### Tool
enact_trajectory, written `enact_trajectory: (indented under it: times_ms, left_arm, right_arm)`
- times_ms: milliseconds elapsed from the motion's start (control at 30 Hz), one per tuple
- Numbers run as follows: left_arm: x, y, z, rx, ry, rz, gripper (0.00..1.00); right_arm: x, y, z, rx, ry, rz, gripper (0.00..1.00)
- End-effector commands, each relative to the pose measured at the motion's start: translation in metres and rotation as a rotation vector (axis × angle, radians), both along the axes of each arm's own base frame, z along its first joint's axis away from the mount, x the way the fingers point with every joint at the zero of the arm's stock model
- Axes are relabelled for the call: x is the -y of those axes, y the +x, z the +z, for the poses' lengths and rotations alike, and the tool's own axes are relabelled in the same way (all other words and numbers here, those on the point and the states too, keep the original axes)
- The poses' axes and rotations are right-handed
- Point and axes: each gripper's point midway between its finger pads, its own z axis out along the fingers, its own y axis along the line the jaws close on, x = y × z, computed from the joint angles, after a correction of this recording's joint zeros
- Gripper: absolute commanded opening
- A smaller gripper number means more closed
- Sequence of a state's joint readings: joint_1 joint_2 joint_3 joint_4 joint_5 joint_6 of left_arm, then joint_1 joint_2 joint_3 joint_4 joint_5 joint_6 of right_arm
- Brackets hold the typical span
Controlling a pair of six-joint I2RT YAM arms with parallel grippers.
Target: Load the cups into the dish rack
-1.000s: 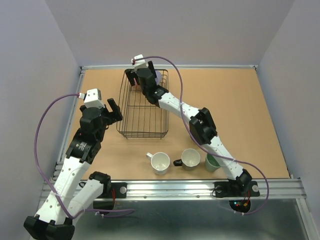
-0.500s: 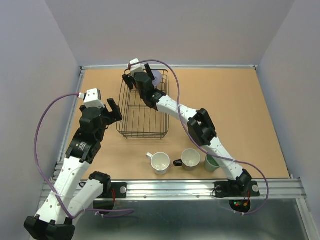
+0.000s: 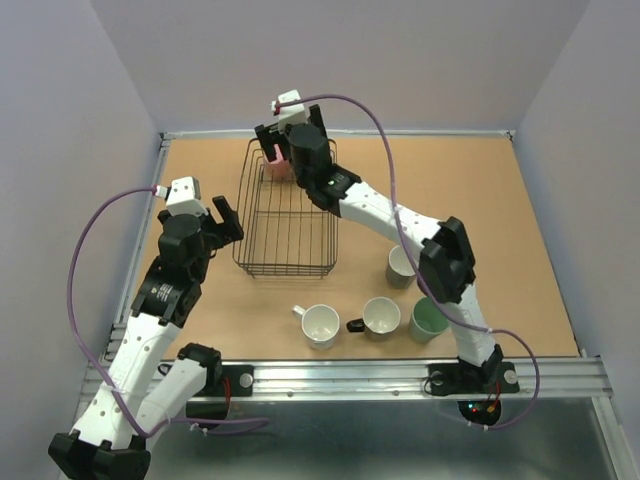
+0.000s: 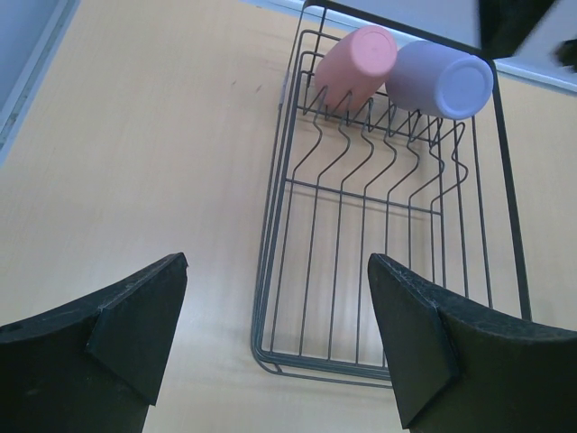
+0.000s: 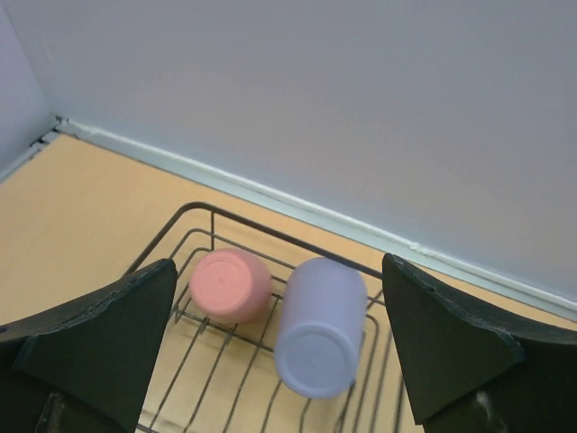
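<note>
The black wire dish rack [image 3: 285, 271] lies at the table's middle left. A pink cup [image 3: 275, 166] lies on its side at the rack's far end. The wrist views show it [image 4: 356, 61] [image 5: 230, 285] next to a lavender cup [image 4: 442, 78] [image 5: 320, 338], also on its side. My right gripper [image 3: 288, 148] [image 5: 276, 298] hovers open and empty above these two. My left gripper [image 3: 226, 220] [image 4: 279, 307] is open and empty, left of the rack's near end. On the table stand a white cup [image 3: 320, 325], a black-handled cup [image 3: 381, 317], a mint green cup [image 3: 428, 320] and a fourth cup [image 3: 400, 266].
The rack's near part [image 4: 361, 271] holds only divider wires. The back wall rises right behind the rack's far rim [image 5: 180, 221]. The left wall edge runs close beside my left arm. The right arm stretches over the table from the right of the loose cups to the rack's far end.
The right gripper has risen and shifted right at the rack's far end, and the pink cup now shows below it. The right elbow swung right, uncovering the fourth cup. The left arm has not moved.
</note>
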State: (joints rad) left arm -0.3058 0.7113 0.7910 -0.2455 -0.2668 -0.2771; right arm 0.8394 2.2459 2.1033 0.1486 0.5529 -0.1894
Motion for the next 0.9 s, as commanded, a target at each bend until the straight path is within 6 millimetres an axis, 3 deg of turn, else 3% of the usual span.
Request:
enact_trajectory:
  times_ms: [0,133,167,200,267,300,367,400,433,467,567,600,767,867]
  left_arm:
    - [-0.004,0.004,0.007,0.042,0.005,0.021,0.92]
    - [-0.006,0.004,0.007,0.043,0.008,0.027,0.92]
    - [-0.005,0.003,0.007,0.044,0.009,0.021,0.92]
    - [-0.006,0.004,0.007,0.046,0.01,0.026,0.92]
    - [-0.003,0.004,0.007,0.043,0.005,0.01,0.92]
    - [-0.001,0.005,0.006,0.039,0.01,0.001,0.91]
    - [0.0,0.005,0.004,0.034,0.012,-0.006,0.9]
    - [0.001,0.006,0.004,0.034,0.007,-0.011,0.89]
    - [0.003,0.006,0.003,0.03,0.004,-0.021,0.89]
    - [0.003,0.007,0.002,0.029,0.008,-0.022,0.89]
    - [0.008,0.009,0.0,0.017,0.004,-0.045,0.89]
    - [0.009,0.009,-0.001,0.014,0.003,-0.046,0.89]
    - [0.009,0.008,0.0,0.018,0.003,-0.048,0.89]
    - [0.008,0.008,0.0,0.02,0.002,-0.046,0.89]
  right_arm:
    - [0.046,-0.031,0.08,0.093,0.112,-0.076,1.0]
    - [0.11,-0.069,0.071,0.035,0.135,-0.197,1.0]
    - [0.132,-0.088,0.093,0.052,0.198,-0.209,1.0]
    - [0.147,-0.096,0.05,-0.006,0.135,-0.24,1.0]
    - [0.182,-0.118,0.037,-0.037,0.155,-0.315,1.0]
    - [0.205,-0.139,0.024,-0.074,0.186,-0.336,1.0]
    - [0.231,-0.161,0.012,-0.107,0.222,-0.364,0.99]
    - [0.239,-0.171,0.008,-0.131,0.284,-0.369,0.94]
    - [0.262,-0.191,-0.004,-0.165,0.268,-0.388,0.92]
    - [0.271,-0.202,-0.018,-0.21,0.273,-0.401,0.87]
    - [0.287,-0.227,-0.034,-0.286,0.352,-0.396,0.86]
    - [0.292,-0.236,-0.052,-0.347,0.31,-0.403,0.86]
    - [0.288,-0.268,-0.115,-0.57,0.355,-0.386,0.86]
    - [0.293,-0.276,-0.13,-0.606,0.403,-0.423,0.86]
